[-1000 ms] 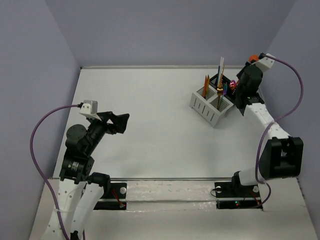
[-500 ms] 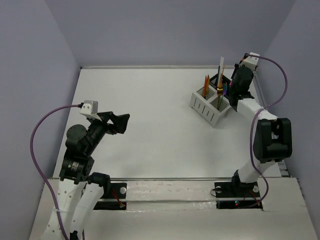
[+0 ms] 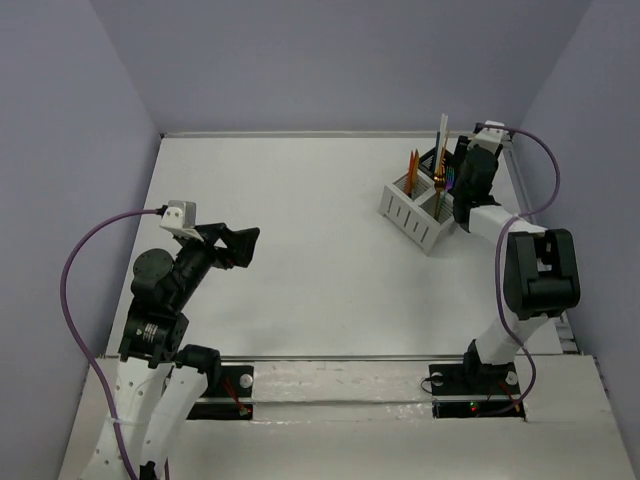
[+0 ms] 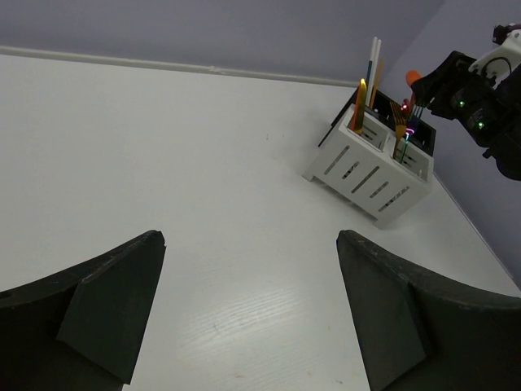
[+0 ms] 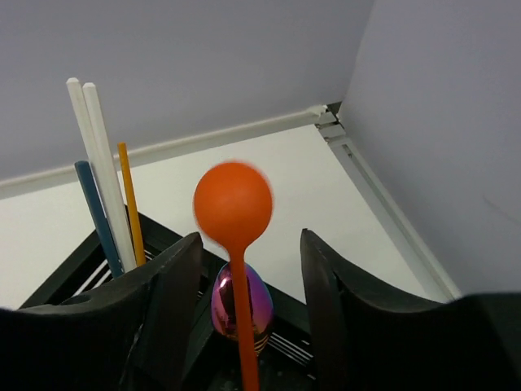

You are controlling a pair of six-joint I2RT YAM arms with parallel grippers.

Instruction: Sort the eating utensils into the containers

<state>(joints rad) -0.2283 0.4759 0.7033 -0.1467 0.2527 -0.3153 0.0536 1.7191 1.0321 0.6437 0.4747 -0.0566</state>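
An orange round-bowled spoon (image 5: 233, 204) stands upright in the black perforated box (image 5: 84, 269), slightly blurred. It is between the fingers of my right gripper (image 5: 249, 236), whose jaws are open with a gap on each side of the handle. Behind it in the box is an iridescent purple spoon (image 5: 241, 305). White, blue and orange sticks (image 5: 102, 171) rise from the far left of the box. The white slatted caddy (image 3: 412, 212) joined to the box holds orange and gold utensils (image 4: 361, 102). My left gripper (image 4: 248, 236) hangs open over bare table, far from the containers.
The containers stand at the table's back right, close to the right wall (image 3: 590, 120) and the table's raised edge rail (image 5: 383, 204). The right arm (image 3: 530, 270) reaches along that wall. The left arm (image 3: 165, 290) is folded at the near left.
My right gripper has moved left over the black box and its jaws have parted, letting go of the orange spoon, which now stands in the box. The left arm has not moved.
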